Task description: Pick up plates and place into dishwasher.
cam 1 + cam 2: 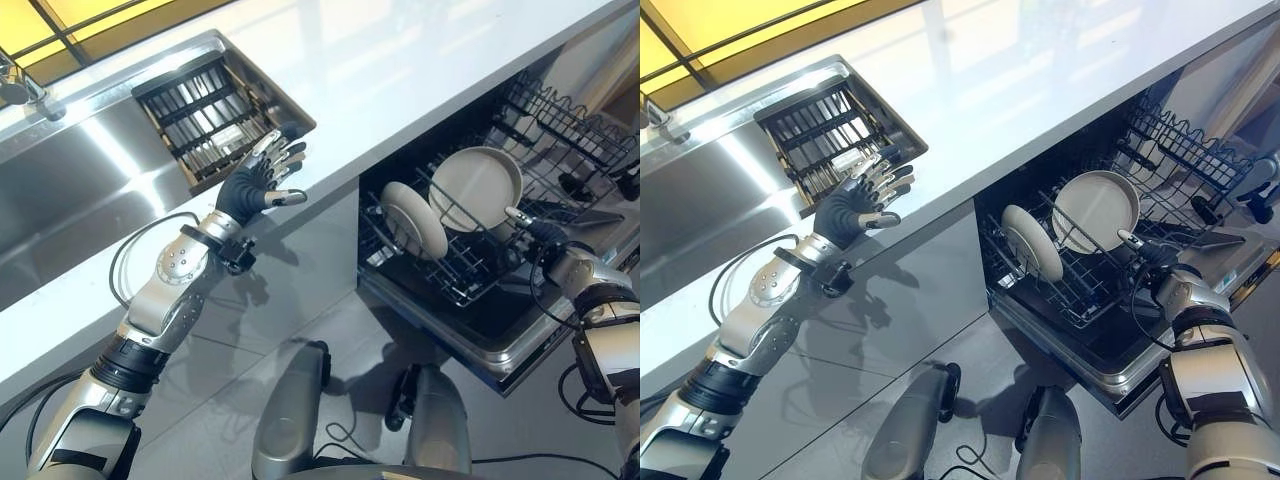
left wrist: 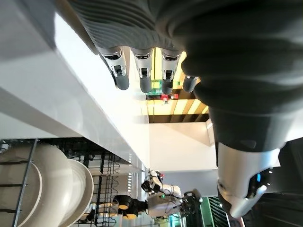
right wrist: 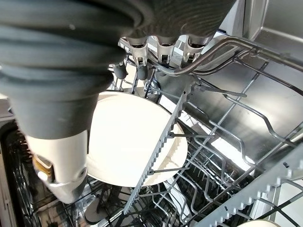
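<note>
Two cream plates stand on edge in the lower dishwasher rack: a smaller plate on the left and a larger plate behind it. My right hand reaches into this rack beside the larger plate, fingers straight over the wires, thumb apart, holding nothing. My left hand hovers open over the front edge of the white counter, just by the sink's corner, with nothing in it. The left wrist view shows its fingers straight and the plates far below.
A steel sink is set into the counter, with a black slatted drainer at its right end and a tap at the far left. The lower dishwasher rack is pulled out at the right. The dishwasher door lies open low down.
</note>
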Tool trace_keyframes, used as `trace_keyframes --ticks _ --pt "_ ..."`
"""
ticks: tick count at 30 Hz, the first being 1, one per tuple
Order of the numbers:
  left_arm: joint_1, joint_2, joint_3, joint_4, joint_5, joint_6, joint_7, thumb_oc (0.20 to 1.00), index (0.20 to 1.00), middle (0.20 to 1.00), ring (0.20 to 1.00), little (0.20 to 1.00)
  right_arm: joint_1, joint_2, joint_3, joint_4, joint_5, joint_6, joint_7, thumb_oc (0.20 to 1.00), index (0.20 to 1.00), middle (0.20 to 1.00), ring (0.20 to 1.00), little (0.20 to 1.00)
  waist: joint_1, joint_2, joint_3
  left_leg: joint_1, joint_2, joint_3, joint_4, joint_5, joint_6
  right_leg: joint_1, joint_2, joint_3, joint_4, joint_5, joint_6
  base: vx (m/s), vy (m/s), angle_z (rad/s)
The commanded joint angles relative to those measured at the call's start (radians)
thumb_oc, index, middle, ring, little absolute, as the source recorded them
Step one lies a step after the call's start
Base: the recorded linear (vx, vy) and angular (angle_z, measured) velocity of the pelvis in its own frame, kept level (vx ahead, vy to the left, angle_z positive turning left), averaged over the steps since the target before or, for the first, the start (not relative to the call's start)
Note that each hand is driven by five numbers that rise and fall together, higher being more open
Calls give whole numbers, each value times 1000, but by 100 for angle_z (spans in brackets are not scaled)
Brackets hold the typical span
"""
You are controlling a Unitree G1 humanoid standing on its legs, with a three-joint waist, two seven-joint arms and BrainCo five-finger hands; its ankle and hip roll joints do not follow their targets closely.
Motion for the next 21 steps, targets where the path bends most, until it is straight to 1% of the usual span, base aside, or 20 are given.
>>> trace_keyframes --ticks 1,2,4,8,15,21 --pt "-24 32 3 -6 -40 -27 27 1000 1000 1000 1000 1000 -252 132 -7 -47 138 -56 64 1000 1000 1000 1000 1000 73 54 51 17 -86 84 56 -139 142 -8 53 19 -22 39 -39 -40 5 9" --pt "-24 33 3 -5 -42 -29 28 1000 1000 1000 1000 1000 -256 130 -6 -48 142 -60 62 1000 1000 1000 1000 1000 73 55 52 13 -88 83 56 -137 142 -11 52 18 -22 40 -38 -49 8 7" --pt "-14 36 6 -7 -42 -38 34 1000 1000 1000 1000 1000 -273 121 -8 -57 171 -89 63 1000 1000 1000 1000 1000 78 61 58 -2 -93 81 51 -129 142 -28 50 14 -18 42 -37 -34 8 7" --pt "-4 36 16 -6 -43 -44 35 1000 1000 1000 1000 1000 -301 114 -12 -81 208 -144 47 1000 1000 1000 1000 1000 84 62 58 -25 -97 78 51 -124 143 -53 47 10 -10 42 -36 -6 0 1" --pt "26 49 41 -23 -51 -50 34 1000 1000 1000 1000 1000 -332 96 -24 -153 294 -224 90 1000 1000 1000 1000 1000 93 62 58 -58 -101 75 56 -118 146 -85 47 8 0 46 -32 0 0 0" --pt "48 65 57 -33 -56 -57 28 1000 1000 1000 1000 1000 -345 79 -12 -200 304 -264 94 1000 1000 1000 1000 1000 103 59 58 -68 -102 69 48 -106 146 -92 47 2 -2 52 -29 10 -19 5"
